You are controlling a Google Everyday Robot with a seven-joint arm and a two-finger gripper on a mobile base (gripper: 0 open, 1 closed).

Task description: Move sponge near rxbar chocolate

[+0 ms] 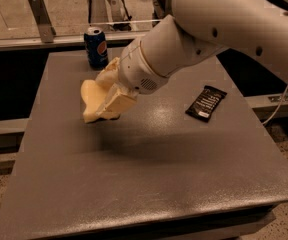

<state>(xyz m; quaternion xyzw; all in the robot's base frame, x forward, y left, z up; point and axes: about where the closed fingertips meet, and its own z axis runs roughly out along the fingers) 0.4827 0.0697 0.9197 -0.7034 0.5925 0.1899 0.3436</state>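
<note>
1. While the gripper [109, 96] hangs left of centre in the camera view, its pale blocky fingers are clamped on the sponge [90, 95], pinching it from both sides.
2. The sponge is a thick slab of pale yellow foam with a wavy, curved outline. It sits tilted, with its lower corner pointing down and to the left. Its right part is hidden behind the fingers.
3. It appears lifted off the table [149, 184], and a soft dark shadow lies on the grey top below and to the right of it.
4. The bar [206, 103] is a flat black wrapper with pale lettering. It lies slantwise on the table right of centre, well apart from the sponge.
5. A blue can [96, 47] stands upright at the upper left, near the table's far edge, just above the gripper in the frame.
6. The thick white arm [209, 29] reaches in from the upper right and fills much of the frame's top.
</note>
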